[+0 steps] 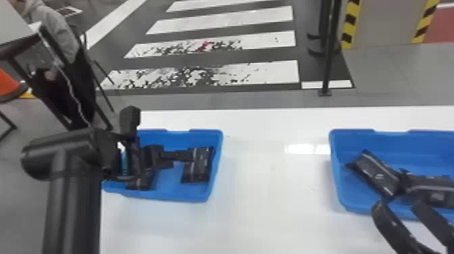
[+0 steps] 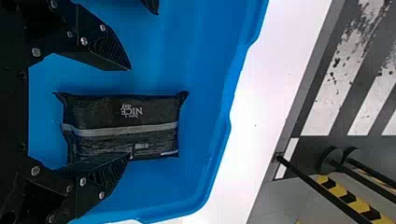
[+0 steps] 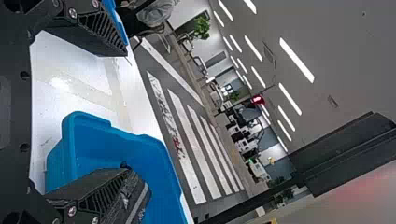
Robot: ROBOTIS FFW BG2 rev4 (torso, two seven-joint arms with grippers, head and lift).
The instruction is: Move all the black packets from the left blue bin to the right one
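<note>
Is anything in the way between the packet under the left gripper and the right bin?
Yes, two side walls: the left bin's and the right bin's. I see no object on the table between them. The right gripper hangs at the right bin's near side.

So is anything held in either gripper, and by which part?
Nothing is held: the left gripper and the right gripper both have their fingers spread open.
</note>
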